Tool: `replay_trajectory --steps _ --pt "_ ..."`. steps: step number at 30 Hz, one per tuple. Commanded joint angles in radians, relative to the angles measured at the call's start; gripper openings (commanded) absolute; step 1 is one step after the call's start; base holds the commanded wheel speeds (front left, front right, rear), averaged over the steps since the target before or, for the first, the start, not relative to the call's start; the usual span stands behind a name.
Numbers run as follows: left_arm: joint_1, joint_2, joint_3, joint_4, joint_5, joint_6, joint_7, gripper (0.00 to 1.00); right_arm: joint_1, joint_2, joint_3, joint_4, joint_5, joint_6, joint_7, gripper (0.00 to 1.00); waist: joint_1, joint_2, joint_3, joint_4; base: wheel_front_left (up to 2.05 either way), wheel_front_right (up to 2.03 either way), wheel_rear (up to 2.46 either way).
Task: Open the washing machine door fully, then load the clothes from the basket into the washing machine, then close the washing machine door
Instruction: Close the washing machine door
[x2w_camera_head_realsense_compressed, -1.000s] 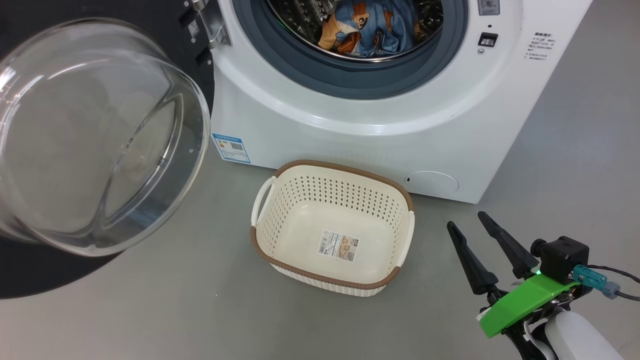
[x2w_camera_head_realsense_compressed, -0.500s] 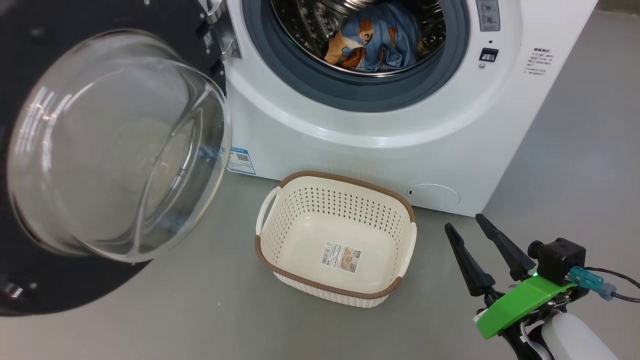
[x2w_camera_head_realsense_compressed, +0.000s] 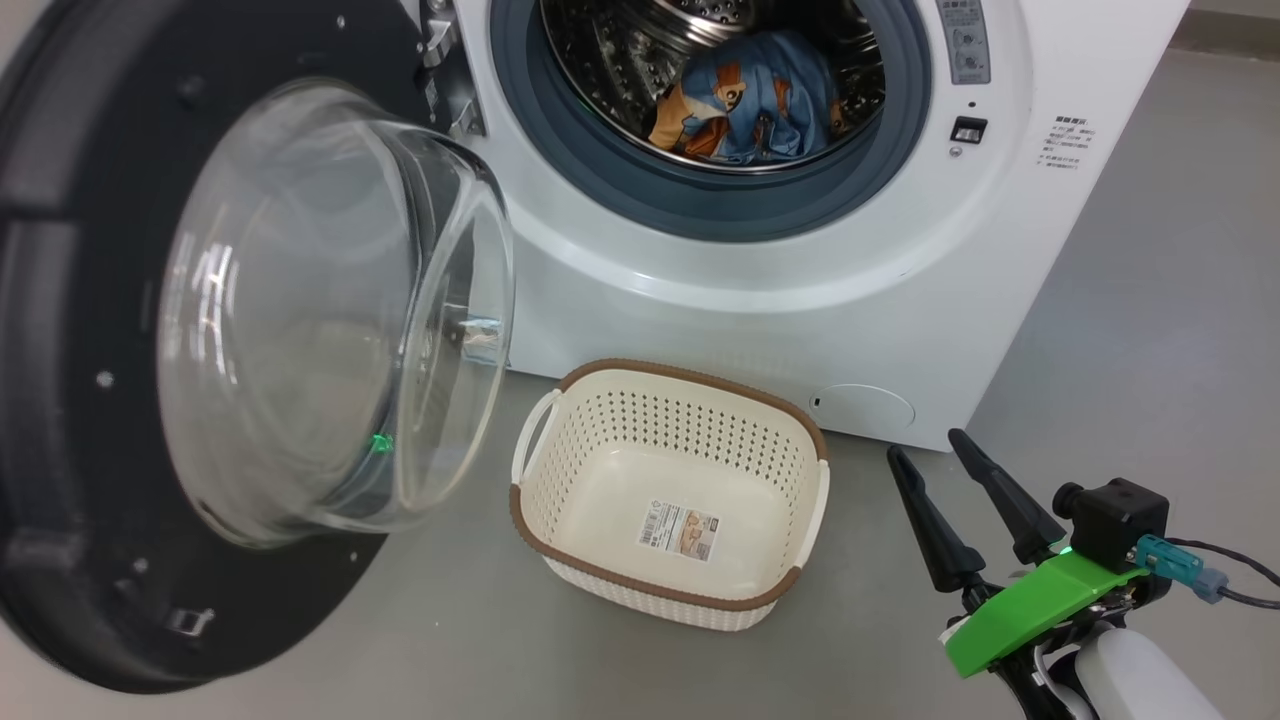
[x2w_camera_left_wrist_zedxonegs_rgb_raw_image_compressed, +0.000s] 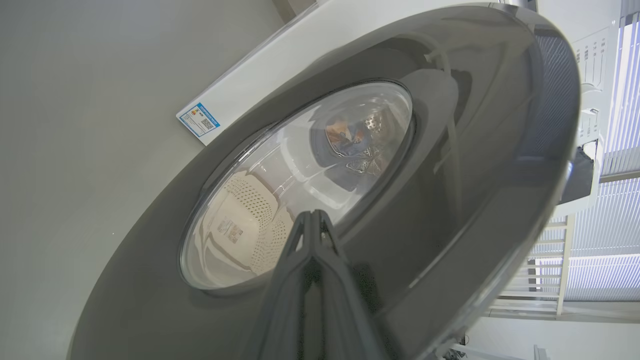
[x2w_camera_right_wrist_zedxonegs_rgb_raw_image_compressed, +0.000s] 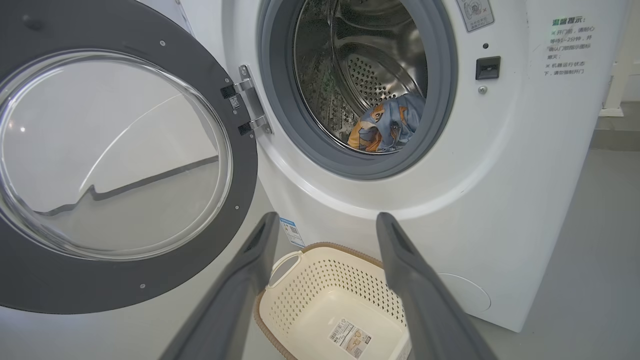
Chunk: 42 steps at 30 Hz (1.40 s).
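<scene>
The washing machine (x2w_camera_head_realsense_compressed: 750, 300) stands ahead with its drum open, and the bear-print clothes (x2w_camera_head_realsense_compressed: 750, 100) lie inside. The washing machine door (x2w_camera_head_realsense_compressed: 90, 400) hangs partly swung on its left hinge, its glass bowl (x2w_camera_head_realsense_compressed: 330, 310) bulging toward the basket. The cream basket (x2w_camera_head_realsense_compressed: 690, 375) sits on the floor before the machine, holding nothing but its label. In the left wrist view my left gripper (x2w_camera_left_wrist_zedxonegs_rgb_raw_image_compressed: 312, 215) is shut, tips at the door's (x2w_camera_left_wrist_zedxonegs_rgb_raw_image_compressed: 475, 150) glossy outer face beside the window. My right gripper (x2w_camera_head_realsense_compressed: 924, 444) is open right of the basket, holding nothing. In the right wrist view my right gripper (x2w_camera_right_wrist_zedxonegs_rgb_raw_image_compressed: 326, 217) frames the basket (x2w_camera_right_wrist_zedxonegs_rgb_raw_image_compressed: 340, 290).
Grey floor (x2w_camera_head_realsense_compressed: 1150, 300) lies around the machine. A blue sticker (x2w_camera_right_wrist_zedxonegs_rgb_raw_image_compressed: 291, 231) and a round cover (x2w_camera_head_realsense_compressed: 862, 408) mark its lower front, a latch socket (x2w_camera_head_realsense_compressed: 967, 129) sits right of the drum. Window blinds and a white rail (x2w_camera_left_wrist_zedxonegs_rgb_raw_image_compressed: 550, 280) show beyond the door.
The door has swung from wide open toward the machine, its bowl now turned more edge-on. The head camera has shifted a little. The right gripper has barely moved.
</scene>
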Motion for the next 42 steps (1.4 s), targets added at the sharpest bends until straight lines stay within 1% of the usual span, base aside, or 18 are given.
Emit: replay_trajectory --steps 1,3,4,12,19,24,32,42 --pt "0.021 0.036 0.01 -0.082 -0.022 0.014 0.04 0.0 0.011 0.006 0.018 -0.02 0.009 0.002 -0.012 1.0 0.0 0.0 -0.012 -0.008 0.0 0.0 0.0" --pt "0.045 0.022 0.001 -0.13 -0.03 0.029 0.061 0.0 0.014 0.01 0.02 -0.018 0.01 0.002 -0.012 1.0 0.0 0.0 -0.022 -0.014 0.0 0.0 0.0" --pt "0.045 0.022 0.001 -0.13 -0.03 0.029 0.061 0.0 0.014 0.01 0.02 -0.018 0.01 0.002 -0.012 1.0 0.0 0.0 -0.022 -0.014 0.0 0.0 0.0" --pt "0.105 -0.041 -0.012 -0.284 -0.079 0.096 0.118 0.0 0.028 0.025 0.021 -0.014 0.012 0.002 -0.012 1.0 0.0 0.0 -0.051 -0.037 0.0 0.0 0.0" --pt "0.113 -0.078 -0.054 -0.34 -0.087 0.116 0.142 0.0 0.033 0.033 0.023 -0.011 0.014 0.002 -0.012 1.0 0.0 0.0 -0.07 -0.063 0.0 0.0 0.0" --pt "0.113 -0.113 -0.092 -0.349 -0.084 0.113 0.143 0.0 0.037 0.042 0.03 -0.004 0.018 0.002 -0.012 1.0 0.0 0.0 -0.086 -0.086 0.0 0.0 0.0" --pt "0.098 -0.153 -0.124 -0.344 -0.071 0.102 0.119 0.0 0.036 0.042 0.032 -0.003 0.021 0.002 -0.012 1.0 0.0 0.0 -0.088 -0.13 0.0 0.0 0.0" --pt "0.062 -0.203 -0.162 -0.318 -0.059 0.083 0.087 0.0 0.031 0.045 0.031 -0.002 0.021 0.002 -0.012 1.0 0.0 0.0 -0.08 -0.163 0.0 0.0 0.0"
